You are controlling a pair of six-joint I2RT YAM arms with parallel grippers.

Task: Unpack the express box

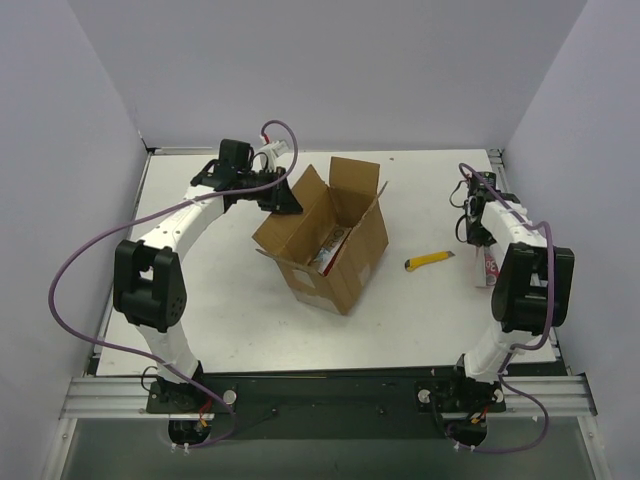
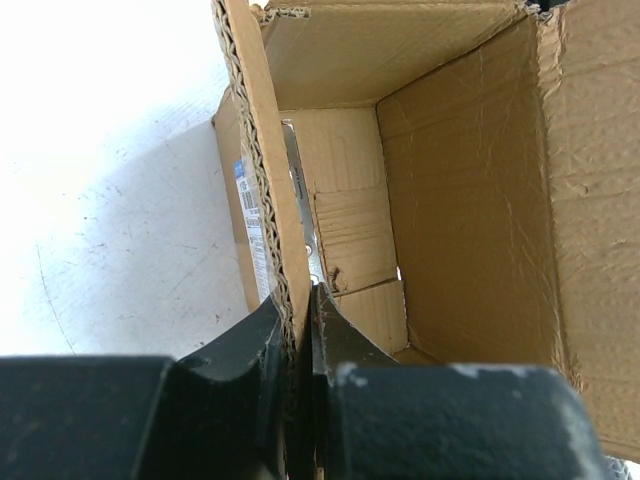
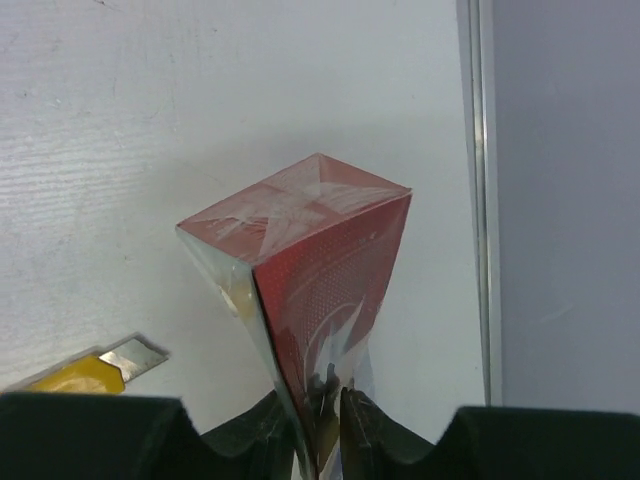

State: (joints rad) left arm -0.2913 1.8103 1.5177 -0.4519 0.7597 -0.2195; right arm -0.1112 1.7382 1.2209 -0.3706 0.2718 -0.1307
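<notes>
**Left arm on the box flap, right arm off to the side with a carton**

Near the right edge of the table (image 1: 240, 320), the right gripper (image 3: 322, 415) is clamping narrowly on a slim red-and-white product carton (image 3: 310, 260), close to the yellow utility knife (image 1: 430, 261). The express box (image 1: 350, 265) is sitting mid-table, open upward and turned diagonally, well apart to that gripper's left. The left gripper (image 2: 303, 325) is the nearer one, and it is pinching the box's far-left corrugated flap. Another printed packet (image 1: 328, 250) appears to be lying inside.

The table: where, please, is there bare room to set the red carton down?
Bare: the near strip between the express box and the arm bases, and the far patch beyond the yellow knife. Crowded: around knife, right gripper and red carton.
</notes>
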